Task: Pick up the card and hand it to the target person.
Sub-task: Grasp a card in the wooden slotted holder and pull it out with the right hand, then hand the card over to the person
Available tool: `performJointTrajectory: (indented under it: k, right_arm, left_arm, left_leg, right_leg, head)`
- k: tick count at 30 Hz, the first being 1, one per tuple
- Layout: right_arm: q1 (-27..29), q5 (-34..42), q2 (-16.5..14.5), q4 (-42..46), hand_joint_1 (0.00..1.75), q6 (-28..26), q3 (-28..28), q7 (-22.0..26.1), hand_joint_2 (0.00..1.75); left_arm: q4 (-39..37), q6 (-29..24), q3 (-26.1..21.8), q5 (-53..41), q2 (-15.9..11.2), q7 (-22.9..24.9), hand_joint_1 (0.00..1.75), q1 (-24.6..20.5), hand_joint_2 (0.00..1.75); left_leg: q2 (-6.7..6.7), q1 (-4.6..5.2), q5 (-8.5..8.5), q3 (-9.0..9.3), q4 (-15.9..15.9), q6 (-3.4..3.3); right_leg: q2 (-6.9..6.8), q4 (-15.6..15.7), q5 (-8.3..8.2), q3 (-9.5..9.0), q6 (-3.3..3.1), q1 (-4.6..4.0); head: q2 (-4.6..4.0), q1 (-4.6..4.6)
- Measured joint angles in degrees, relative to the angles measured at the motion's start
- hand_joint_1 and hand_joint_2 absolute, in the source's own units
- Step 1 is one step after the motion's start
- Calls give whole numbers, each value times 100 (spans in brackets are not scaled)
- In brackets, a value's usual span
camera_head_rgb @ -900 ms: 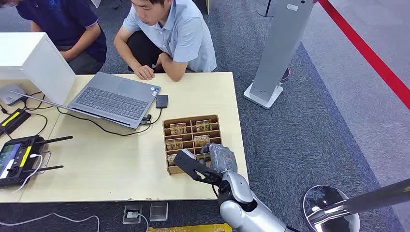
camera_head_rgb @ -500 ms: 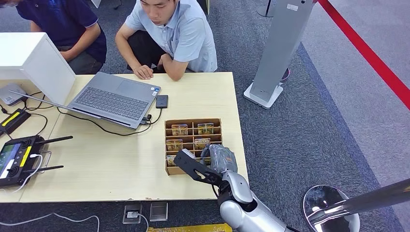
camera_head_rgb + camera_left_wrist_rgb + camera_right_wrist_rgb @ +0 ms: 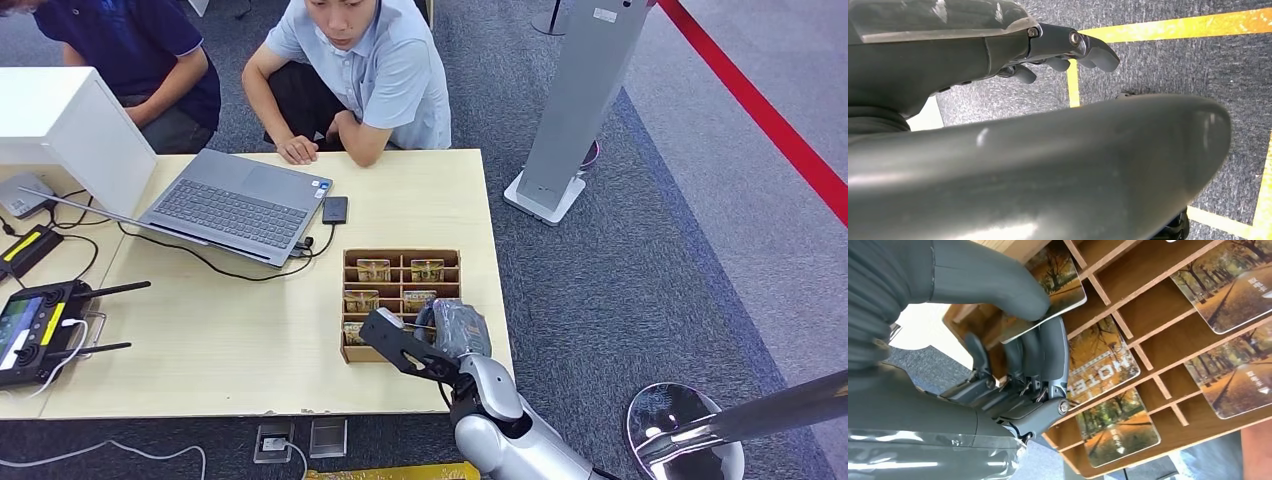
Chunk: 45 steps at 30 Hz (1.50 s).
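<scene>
an office or lab: grey carpet point(image 3: 640, 280), laptop point(image 3: 235, 205) on a table point(image 3: 250, 340).

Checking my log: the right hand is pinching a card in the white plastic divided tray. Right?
Not quite: the right wrist view shows a brown wooden divided tray, not white plastic. The right hand does pinch an autumn-tree printed card there.

Right hand point(image 3: 452, 330) sits at the near right corner of the wooden card rack point(image 3: 401, 255), its thumb and fingers pinching a card point(image 3: 1058, 282) there. Rack dividers point(image 3: 1143, 357) wall each slot; access from above only. At 12 o'clock past the rack: bare tabletop point(image 3: 420, 190), then a crouching person's forearms point(image 3: 340, 145) on the far edge. At 10 o'clock: small black box, laptop point(image 3: 235, 205), trailing cable point(image 3: 215, 265). At 9 o'clock: open tabletop, then a remote controller point(image 3: 40, 320) with antennas. At 2 o'clock, off the table: grey floor pillar point(image 3: 575, 110).
</scene>
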State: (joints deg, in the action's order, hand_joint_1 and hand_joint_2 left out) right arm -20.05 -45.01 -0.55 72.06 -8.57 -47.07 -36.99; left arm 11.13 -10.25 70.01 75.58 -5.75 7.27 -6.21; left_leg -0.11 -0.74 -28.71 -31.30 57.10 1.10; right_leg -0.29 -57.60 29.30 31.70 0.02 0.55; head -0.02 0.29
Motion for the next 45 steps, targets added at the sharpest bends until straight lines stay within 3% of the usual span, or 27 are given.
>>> performJointTrajectory:
  k: [19, 32, 40, 45]
  right_arm:
    - [9, -57, 36, 138, 175, -72, -15, 173, 175]
    - [-136, -633, 305, 1528, 175, -187, -53, 850, 175]
    - [-792, -379, 291, 1761, 175, -94, -109, 1246, 175]
    - [-1717, -71, -65, 902, 175, -57, -257, 1829, 175]
  left_arm:
    - [0, -72, 0, 47, 0, -54, 0, 1, 0]
    - [0, 16, 0, 50, -2, -151, 0, 8, 0]
    - [0, 65, 2, -33, -2, -176, 0, 2, 0]
    - [0, 95, 3, -123, -2, -229, 0, -24, 0]
  left_leg:
    - [0, 0, 0, 2, 0, 0]
    - [0, 0, 0, 2, 0, 0]
    - [0, 0, 2, 0, 0, 1]
    - [-1, 0, 6, -1, 0, 4]
  right_leg:
    - [0, 0, 0, -1, 0, 0]
    - [1, 0, 0, -1, 0, 0]
    - [1, -2, -2, -4, -1, 0]
    - [0, -8, -3, -3, -2, 0]
  head:
    - [0, -1]
    - [0, -1]
    - [0, 1]
    - [0, -2]
